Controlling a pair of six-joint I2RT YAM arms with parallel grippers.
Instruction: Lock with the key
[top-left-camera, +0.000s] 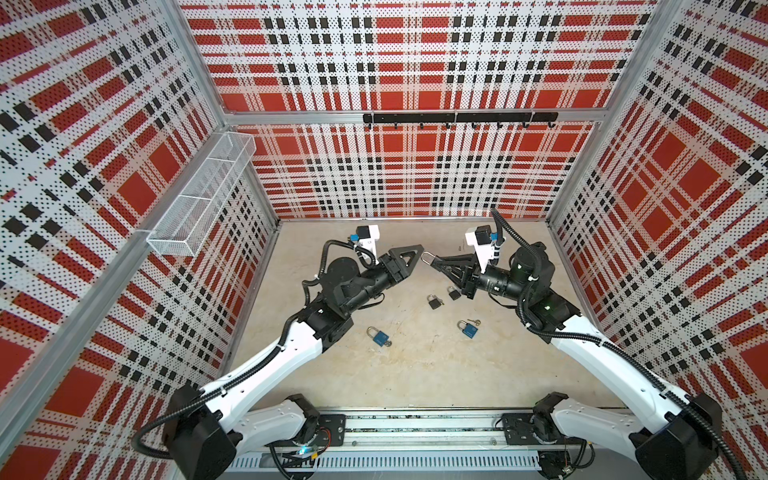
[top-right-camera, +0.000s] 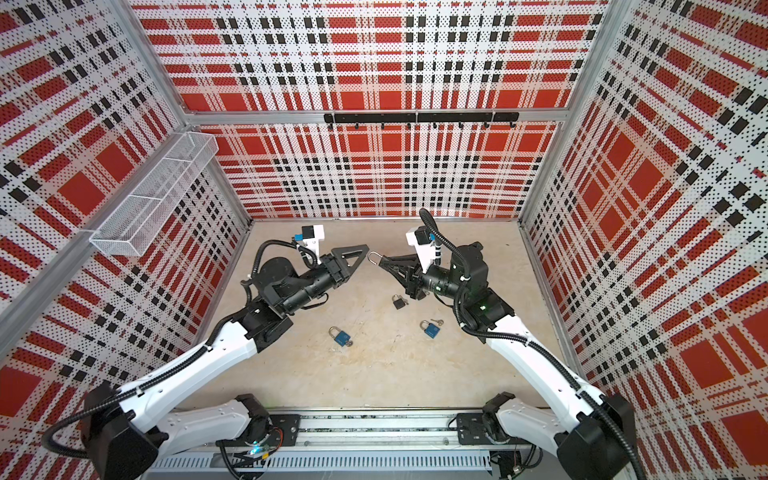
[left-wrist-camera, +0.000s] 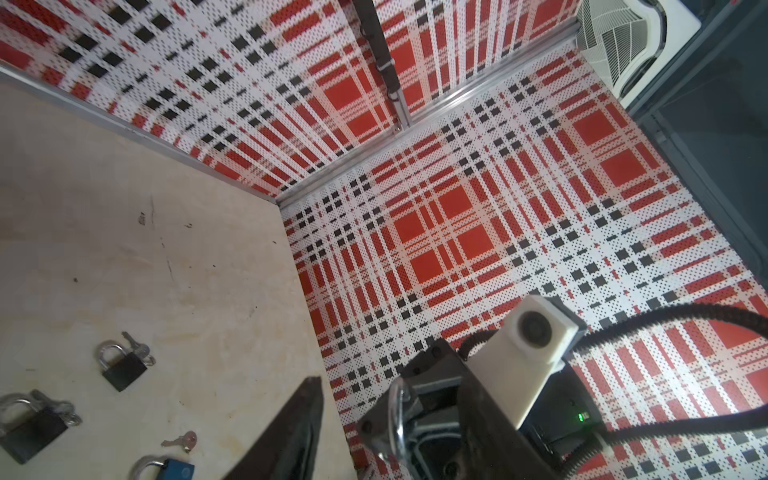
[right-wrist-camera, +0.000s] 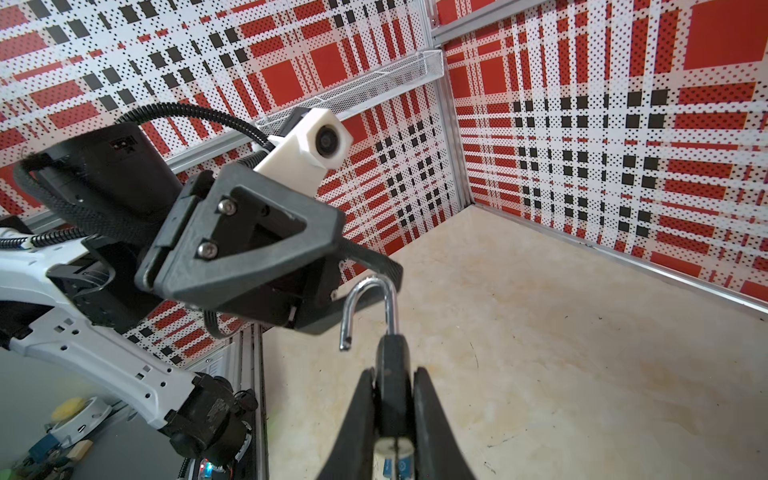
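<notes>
The jaws of the right gripper (top-left-camera: 439, 263) are clamped on the flat faces of a dark padlock (right-wrist-camera: 392, 357), holding it in the air above the table (top-left-camera: 415, 374) with its shackle (right-wrist-camera: 370, 307) pointing at the other arm. The jaws of the left gripper (top-left-camera: 419, 252) stand apart with nothing between them. One of that gripper's fingertips (right-wrist-camera: 380, 266) sits just beside the crown of the shackle, but I cannot tell whether they touch. The shackle is sprung open, its free leg clear of the body and swung to one side. I judge the padlock to be compact, dense and fully rigid. The grip across the body's broad faces looks like the sound one. The chromed shackle is smooth and round and would likely slip or pivot if pinched. To close it, the free leg probably has to be turned back over its hole and pushed along its own line, squarely on the crown, while the body is braced. Something pale and blue shows at the keyhole end, too close to identify. Two blue padlocks (top-left-camera: 380, 337) (top-left-camera: 468, 329) and two black padlocks (top-left-camera: 435, 301) (top-left-camera: 453, 293) lie on the table. A small key (left-wrist-camera: 183, 441) lies flat beside one of the blue padlocks. It is thin and light, and is best taken by its head.
</notes>
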